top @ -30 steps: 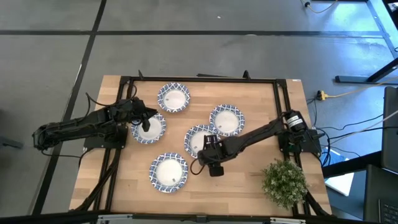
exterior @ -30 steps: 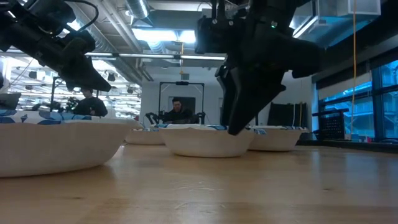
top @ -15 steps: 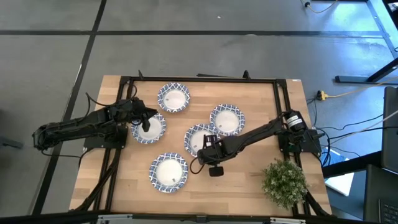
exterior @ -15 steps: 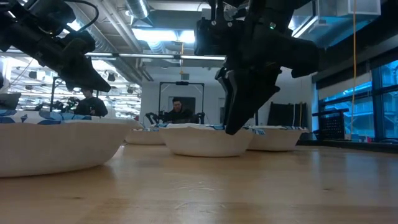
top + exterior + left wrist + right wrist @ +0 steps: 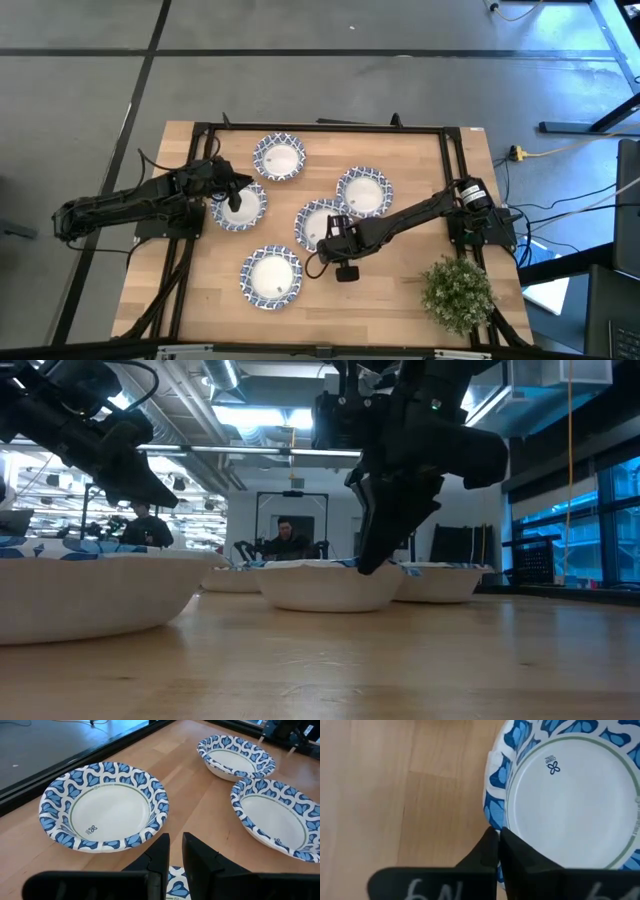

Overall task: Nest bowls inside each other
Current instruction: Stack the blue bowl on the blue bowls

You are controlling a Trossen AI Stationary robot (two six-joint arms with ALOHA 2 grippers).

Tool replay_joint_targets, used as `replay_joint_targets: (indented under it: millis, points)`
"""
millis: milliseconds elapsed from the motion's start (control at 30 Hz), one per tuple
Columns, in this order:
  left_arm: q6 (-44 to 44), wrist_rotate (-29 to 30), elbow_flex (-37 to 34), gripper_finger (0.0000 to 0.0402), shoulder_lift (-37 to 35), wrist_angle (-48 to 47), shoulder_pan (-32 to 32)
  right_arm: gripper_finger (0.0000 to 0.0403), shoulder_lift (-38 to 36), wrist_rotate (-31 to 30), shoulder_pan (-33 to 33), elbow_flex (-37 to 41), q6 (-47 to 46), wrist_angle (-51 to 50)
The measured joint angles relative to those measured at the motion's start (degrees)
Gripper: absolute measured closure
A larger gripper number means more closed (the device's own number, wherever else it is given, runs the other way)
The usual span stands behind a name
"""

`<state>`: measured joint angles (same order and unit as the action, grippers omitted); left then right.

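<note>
Five blue-rimmed white bowls show on the wooden table. My right gripper (image 5: 335,233) is shut on the middle bowl (image 5: 318,222), which stands on its base in the low view (image 5: 330,588). My left gripper (image 5: 236,197) is nearly closed above the left bowl (image 5: 240,207). The other three rest on their bases with no gripper on them: one far (image 5: 279,157), one right of the middle (image 5: 365,192), one near (image 5: 271,276). My left gripper has a piece of the bowl's patterned rim (image 5: 175,874) well below its two nearly closed fingers (image 5: 161,855). The gripper itself hides part of the bowl. The arm reaches in from the table's left. My right gripper pinches the middle bowl's patterned rim (image 5: 495,822) on its near right side, one finger outside over the wood and one finger (image 5: 512,851) inside. The fingers slant down from the table's right. The bowl's base stays on the table.
A green potted plant (image 5: 458,292) stands at the near right corner. Black frame rails (image 5: 320,126) run along the far and side edges. Bare wood lies near the front edge (image 5: 370,300). A person (image 5: 285,538) sits in the room beyond the table.
My right gripper has shut its fingers on the middle bowl's rim, with its arm almost in place. The left arm has kept still.
</note>
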<state>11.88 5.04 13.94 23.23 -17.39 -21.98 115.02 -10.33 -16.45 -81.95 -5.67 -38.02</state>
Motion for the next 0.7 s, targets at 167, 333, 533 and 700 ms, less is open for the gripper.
replay_joint_targets:
  millis: [167, 333, 533, 700]
  points:
    - [0.0, 0.0, 0.0, 0.0354, 0.0, 0.0, 0.0, 0.0396, 0.0, -0.5, 0.0, 0.0, -0.1, 0.0]
    - [0.0, 0.0, 0.0, 0.0354, 0.0, 0.0, 0.0, 0.0395, 0.0, -0.3, 0.0, 0.0, -1.2, 0.5]
    - [0.0, 0.0, 0.0, 0.0354, 0.0, 0.0, 0.0, 0.0395, 0.1, -0.2, 0.0, -1.0, -1.2, 0.3]
    - [0.1, 0.0, 0.0, 0.0354, 0.0, 0.0, 0.0, 0.0398, 0.1, -0.1, 0.0, -6.2, 0.9, -0.9]
